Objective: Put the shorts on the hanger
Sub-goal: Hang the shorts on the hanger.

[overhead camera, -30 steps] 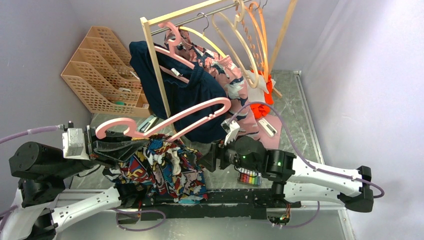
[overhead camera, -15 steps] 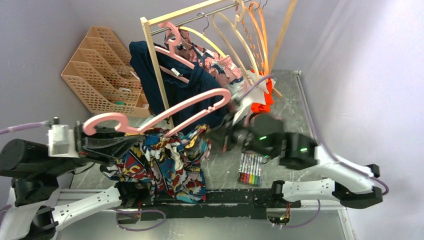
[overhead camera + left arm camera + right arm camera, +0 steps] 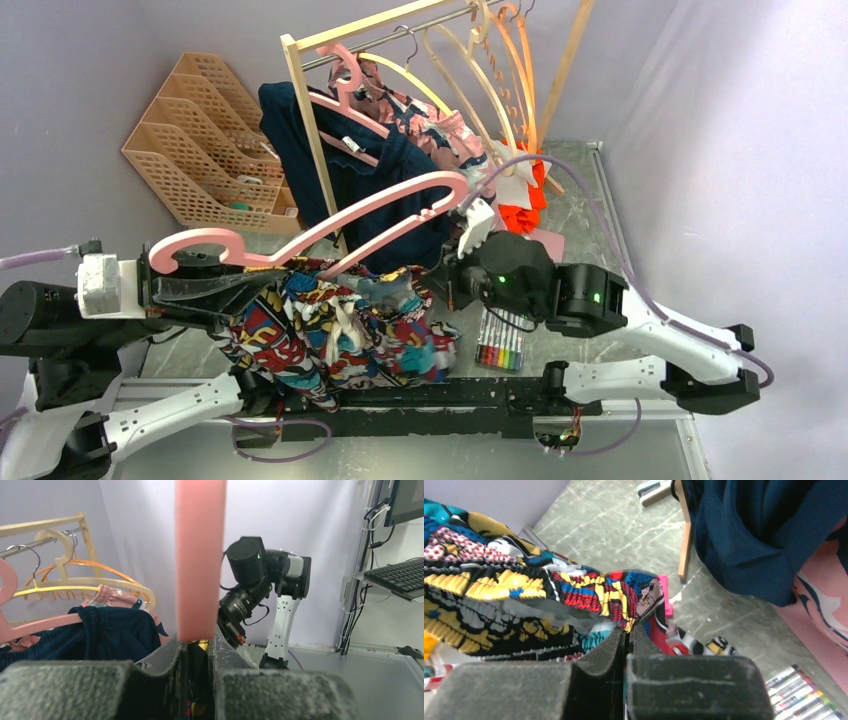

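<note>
Shorts hang bunched under the hanger, around 7 o'clock on the bench. Left claw clamps the hanger, right claw pinches their 3 o'clock edge. I'd pull sideways slowly, keeping the fabric spread along the bar.

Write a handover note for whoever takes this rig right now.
Left tool: shut on the hanger, gripping it near the hook end and holding it in the air.
Right tool: shut on the shorts, pinching the edge of the waistband.
Shorts: bunched under the hanger, stretched out between the two tools.
Done: both things are gripped, one per arm.
Left: get the shorts over the hanger's lower bar. I cannot tell whether any fabric is over it yet.
</note>
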Available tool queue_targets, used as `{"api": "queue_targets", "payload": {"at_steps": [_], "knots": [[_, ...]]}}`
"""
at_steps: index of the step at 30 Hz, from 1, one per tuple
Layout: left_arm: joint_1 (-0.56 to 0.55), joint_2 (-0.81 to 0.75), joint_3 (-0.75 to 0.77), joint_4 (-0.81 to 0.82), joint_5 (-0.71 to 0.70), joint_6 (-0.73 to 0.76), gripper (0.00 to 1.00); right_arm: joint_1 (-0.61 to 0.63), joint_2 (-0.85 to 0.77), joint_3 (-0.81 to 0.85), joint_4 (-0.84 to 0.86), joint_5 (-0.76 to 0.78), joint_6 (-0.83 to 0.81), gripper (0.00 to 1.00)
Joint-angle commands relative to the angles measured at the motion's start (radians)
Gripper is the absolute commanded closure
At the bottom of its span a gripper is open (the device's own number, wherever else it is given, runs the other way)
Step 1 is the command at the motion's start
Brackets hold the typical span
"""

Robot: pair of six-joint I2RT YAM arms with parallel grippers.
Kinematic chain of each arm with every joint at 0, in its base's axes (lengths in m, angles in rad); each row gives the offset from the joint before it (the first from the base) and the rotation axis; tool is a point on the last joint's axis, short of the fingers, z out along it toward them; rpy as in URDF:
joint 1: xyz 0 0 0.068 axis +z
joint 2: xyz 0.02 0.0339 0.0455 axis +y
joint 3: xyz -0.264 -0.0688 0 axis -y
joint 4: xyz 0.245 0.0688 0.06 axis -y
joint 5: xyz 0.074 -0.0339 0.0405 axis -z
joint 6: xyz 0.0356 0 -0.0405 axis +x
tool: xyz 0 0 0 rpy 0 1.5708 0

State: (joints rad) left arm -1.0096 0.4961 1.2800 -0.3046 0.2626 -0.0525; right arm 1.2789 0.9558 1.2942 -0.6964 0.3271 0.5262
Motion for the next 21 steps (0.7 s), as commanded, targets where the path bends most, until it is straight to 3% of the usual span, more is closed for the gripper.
{"api": "queue_targets", "payload": {"at_steps": [1, 5, 13, 21], "knots": [[0.002, 0.035, 0.079, 0.042, 0.013, 0.009, 0.93, 0.002, 0.010, 0.330, -0.051, -0.016, -0.094, 1.00], [0.001, 0.053, 0.099, 0.019, 0.012, 0.017, 0.93, 0.002, -0.032, 0.454, 0.055, -0.035, -0.155, 1.00], [0.002, -0.015, -0.014, 0.006, -0.026, -0.007, 0.93, 0.002, -0.079, 0.270, -0.057, 0.146, -0.048, 1.00], [0.002, 0.006, -0.041, -0.087, -0.004, -0.005, 0.93, 0.001, -0.011, 0.350, -0.269, 0.217, 0.053, 1.00]]}}
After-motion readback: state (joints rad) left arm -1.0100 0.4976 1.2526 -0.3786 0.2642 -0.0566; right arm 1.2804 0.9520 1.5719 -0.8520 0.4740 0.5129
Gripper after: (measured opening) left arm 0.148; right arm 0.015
